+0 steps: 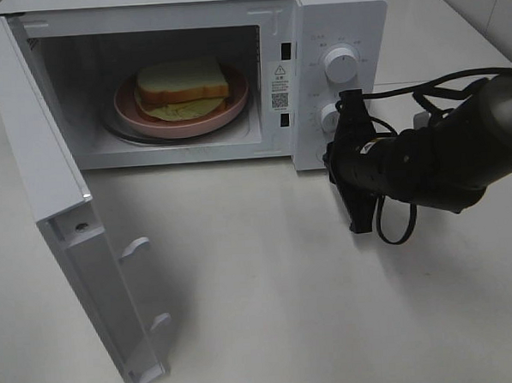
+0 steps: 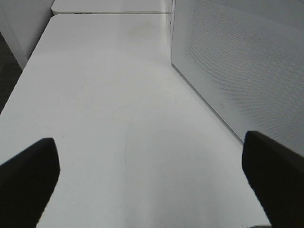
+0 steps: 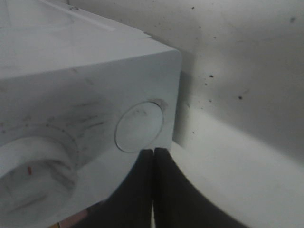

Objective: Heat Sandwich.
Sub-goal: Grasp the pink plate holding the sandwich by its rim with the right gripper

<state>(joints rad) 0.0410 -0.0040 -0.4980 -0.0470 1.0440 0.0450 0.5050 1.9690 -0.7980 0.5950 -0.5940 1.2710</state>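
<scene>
Sandwich (image 1: 182, 85) sits on pink plate (image 1: 234, 107) inside microwave (image 1: 333, 16), door (image 1: 31, 152) wide open. R gripper (image 1: 349, 99), jaws pressed together, is just by lower knob (image 1: 329, 117). L gripper (image 2: 150, 166), jaws apart, holds nothing above counter (image 2: 104, 95). Prob. door shuts first: push nr its free edge, slow & steady, then twist knob.

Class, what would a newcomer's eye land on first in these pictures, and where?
The white microwave stands with its door wide open on the left, a sandwich on a pink plate inside. At the right, the black right hand, shut, points at the lower control knob.
</scene>
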